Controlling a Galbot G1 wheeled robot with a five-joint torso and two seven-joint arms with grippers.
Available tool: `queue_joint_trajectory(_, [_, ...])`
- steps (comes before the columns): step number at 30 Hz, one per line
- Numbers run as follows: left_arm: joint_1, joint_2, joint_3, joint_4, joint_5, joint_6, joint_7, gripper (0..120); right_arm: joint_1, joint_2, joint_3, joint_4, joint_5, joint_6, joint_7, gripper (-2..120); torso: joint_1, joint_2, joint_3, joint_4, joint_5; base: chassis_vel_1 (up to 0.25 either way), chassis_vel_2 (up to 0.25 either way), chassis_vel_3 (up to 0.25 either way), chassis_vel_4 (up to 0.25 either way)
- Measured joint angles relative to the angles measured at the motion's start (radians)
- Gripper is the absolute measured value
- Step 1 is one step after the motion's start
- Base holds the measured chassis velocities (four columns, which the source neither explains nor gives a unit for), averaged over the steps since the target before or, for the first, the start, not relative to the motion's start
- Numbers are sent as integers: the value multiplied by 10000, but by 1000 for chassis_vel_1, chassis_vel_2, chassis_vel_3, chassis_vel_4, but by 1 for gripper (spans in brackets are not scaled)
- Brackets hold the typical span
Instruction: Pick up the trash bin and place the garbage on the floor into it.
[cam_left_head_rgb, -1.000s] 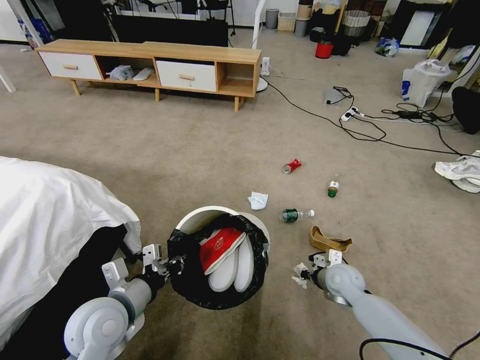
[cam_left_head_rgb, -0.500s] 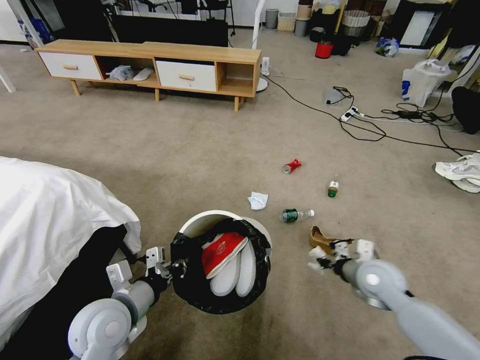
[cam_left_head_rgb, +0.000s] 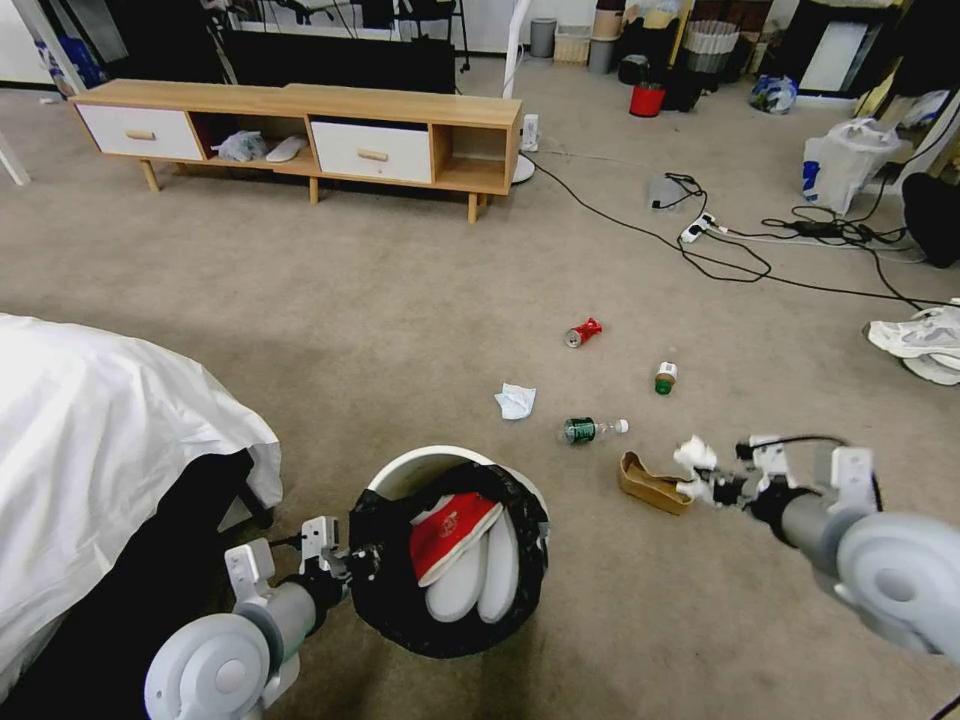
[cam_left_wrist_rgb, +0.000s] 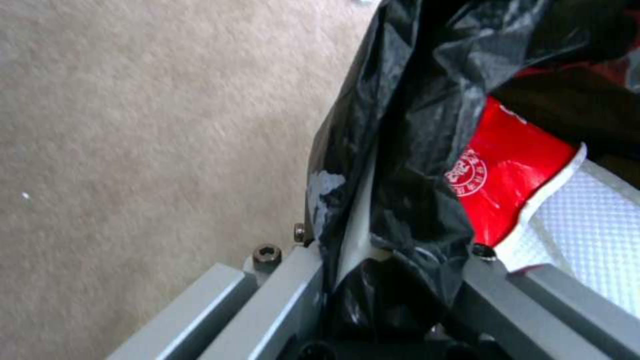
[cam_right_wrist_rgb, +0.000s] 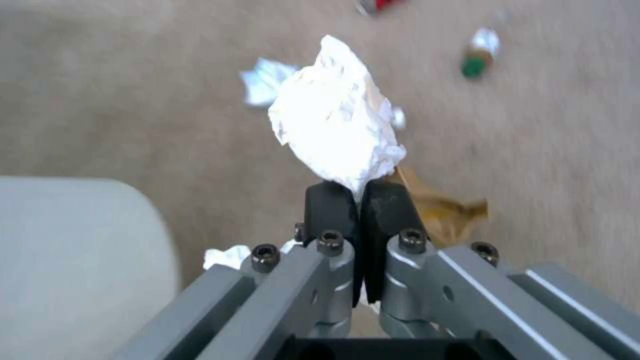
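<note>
Tissue (cam_right_wrist_rgb: 337, 125) pinched in right end effector (cam_left_head_rgb: 712, 482), beside carton (cam_left_head_rgb: 652, 485).

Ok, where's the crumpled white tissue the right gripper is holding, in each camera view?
Head view: crumpled tissue at the right gripper tip, above the brown carton.
Left wrist view: not in it.
Right wrist view: tissue pinched between the black fingers.
Shared landmark: the brown carton, beside the tissue in head and right wrist views.
</note>
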Motion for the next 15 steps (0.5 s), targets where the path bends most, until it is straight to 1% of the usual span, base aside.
queue_joint_trajectory(1, [52, 135, 84, -133, -393, 46, -280, 0, -82, -223, 392, 379, 301, 8, -55, 0, 0, 0, 0, 1, -1, 0, 0, 0, 0])
queue_joint_trajectory(2, [52, 135, 84, -133, -393, 46, -280, 0, -82, -223, 392, 379, 301, 8, -55, 0, 0, 0, 0, 1, -1, 0, 0, 0, 0])
queue_joint_trajectory(4, [122, 271, 209, -282, -1028, 107, -686, 0, -113, -516, 815, 856, 601, 36, -224, 0, 0, -1, 0, 3, -2, 0, 0, 0, 0])
queue_joint_trajectory(5, [122, 271, 209, -282, -1028, 107, -686, 0, -113, -516, 815, 856, 601, 36, -224, 0, 0, -1, 0, 3, -2, 0, 0, 0, 0])
queue_joint_trajectory(7, [164, 385, 352, -320, -1348, 145, -911, 0, -111, -864, 1250, 1372, 805, 125, -601, 0, 0, 0, 0, 3, -2, 0, 0, 0, 0])
queue_joint_trajectory(12, [104, 448, 579, -355, -1711, 186, -1150, 0, -198, -1228, 1766, 2053, 1168, 297, -1068, 0, 0, -1, 0, 1, -4, 0, 0, 0, 0])
queue_joint_trajectory(13, [19, 457, 701, -392, -1929, 218, -1321, 0, -233, -1354, 1971, 2210, 1315, 373, -1320, 0, -1, 0, 0, 1, -4, 0, 0, 0, 0])
queue_joint_trajectory(14, [19, 457, 701, -392, -1929, 218, -1321, 0, -233, -1354, 1971, 2210, 1315, 373, -1320, 0, -1, 0, 0, 1, -4, 0, 0, 0, 0])
queue_joint_trajectory(15, [-82, 468, 840, -435, -2166, 219, -1555, 0, -239, -1444, 2106, 2250, 1430, 442, -1542, 0, -1, 0, 0, 0, -3, 0, 0, 0, 0])
